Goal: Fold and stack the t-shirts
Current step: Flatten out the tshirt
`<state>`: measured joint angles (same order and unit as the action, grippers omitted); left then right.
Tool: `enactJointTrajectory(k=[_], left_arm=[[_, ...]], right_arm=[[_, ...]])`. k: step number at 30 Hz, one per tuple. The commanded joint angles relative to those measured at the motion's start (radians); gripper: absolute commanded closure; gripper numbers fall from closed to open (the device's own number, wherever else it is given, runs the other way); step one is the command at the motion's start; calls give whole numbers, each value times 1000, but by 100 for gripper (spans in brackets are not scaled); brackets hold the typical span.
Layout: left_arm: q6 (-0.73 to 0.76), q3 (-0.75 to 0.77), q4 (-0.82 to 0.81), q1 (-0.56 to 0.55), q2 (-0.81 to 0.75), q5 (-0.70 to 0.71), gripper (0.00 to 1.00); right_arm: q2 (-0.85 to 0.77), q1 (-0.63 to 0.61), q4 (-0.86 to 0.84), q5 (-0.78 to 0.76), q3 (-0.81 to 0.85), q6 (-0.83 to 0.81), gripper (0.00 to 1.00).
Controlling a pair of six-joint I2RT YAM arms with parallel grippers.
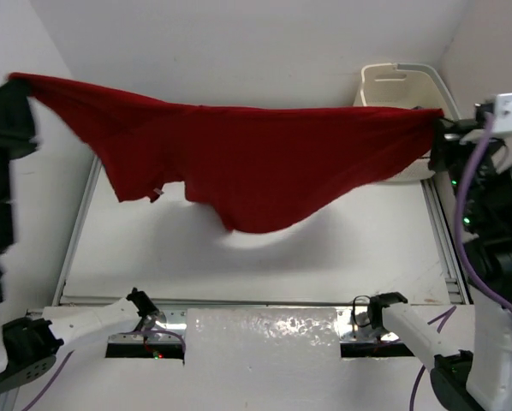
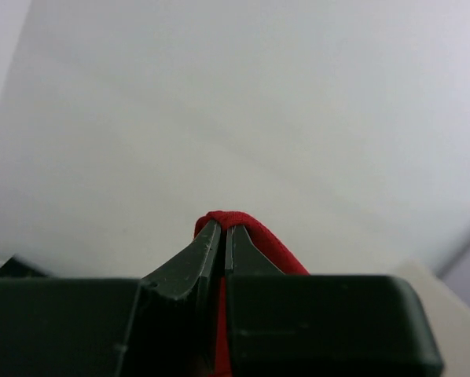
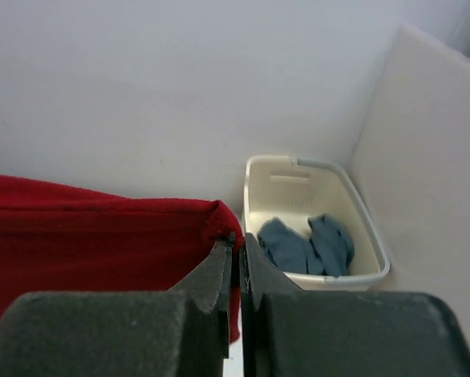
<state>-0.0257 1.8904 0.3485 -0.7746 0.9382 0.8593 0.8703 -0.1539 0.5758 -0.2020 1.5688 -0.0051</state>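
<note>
The red t-shirt (image 1: 256, 163) is up in the air, strung across the upper half of the top view from the far left edge to the right edge. Below it the white table (image 1: 324, 274) lies open down to the arm bases, with metal rails along its left and right sides. The cream basket (image 1: 401, 81) sits in the upper right corner against the wall, just behind the shirt's right end. The left gripper (image 2: 225, 228) has its jaws pressed together on a rolled fold of red cloth. The right gripper (image 3: 236, 239) pinches the other end the same way. The top edge runs nearly taut. The body sags in a deep belly at centre, and a sleeve dangles lower left. A teal t-shirt (image 3: 306, 243) lies crumpled inside the basket.
</note>
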Motion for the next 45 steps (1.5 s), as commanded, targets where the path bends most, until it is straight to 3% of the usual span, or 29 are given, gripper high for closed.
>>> enactJointTrajectory(k=[1,5,8,14,16,20,22,24,26,27,28,29,32,34,35,36,37,39,40,41,42,45], left_arm=[[35,138,4,9,-55,-237,100],[35,297,64,9,-30,-421,100],[35,369,92,9,-13,-480,100],[70,328,24,9,-1,-351,100],[108,225,-49,9,13,-284,100],[225,30,-238,-17,104,12,100],[317,-104,-320,-14,125,84,100],[399,-301,-510,-6,129,130,100],[386,-399,-545,85,169,94,100],[268,-437,-487,136,197,37,100],[188,-459,-443,281,224,-38,100],[65,-514,-413,341,291,-159,100],[-3,-606,-515,460,477,-326,100],[16,-596,-558,483,603,-368,83],[17,-559,-536,491,745,-384,73],[14,-443,-501,498,822,-413,36],[9,-379,-421,512,962,-457,18],[-6,-135,-288,520,1089,-483,0],[-8,-70,-214,521,1178,-500,0],[-10,31,-182,521,1204,-517,0],[-17,57,-163,521,1217,-549,0],[-45,-12,-198,521,1156,-565,0]], right_arm=[[-11,1,56,41,132,-32,100],[-34,1,84,61,221,-27,100],[-51,1,81,98,247,-12,100],[-19,1,87,84,237,-9,100],[4,1,70,78,180,-4,100],[56,1,-31,70,25,28,100],[76,2,-106,69,-100,51,100],[96,2,-178,81,-195,71,100],[134,1,-290,79,-330,79,100],[159,1,-316,64,-386,86,100],[189,2,-347,62,-407,94,100],[264,1,-365,61,-430,106,100],[399,2,-488,35,-506,116,100],[562,4,-508,-63,-469,116,100],[620,4,-502,-100,-440,113,100],[738,4,-486,-124,-361,111,97],[795,5,-426,-158,-316,111,66],[937,7,-369,-166,-186,122,28],[969,7,-329,-160,-155,128,14],[986,7,-324,-139,-136,126,12],[992,5,-326,-126,-127,126,3],[946,4,-347,-70,-186,128,1]])
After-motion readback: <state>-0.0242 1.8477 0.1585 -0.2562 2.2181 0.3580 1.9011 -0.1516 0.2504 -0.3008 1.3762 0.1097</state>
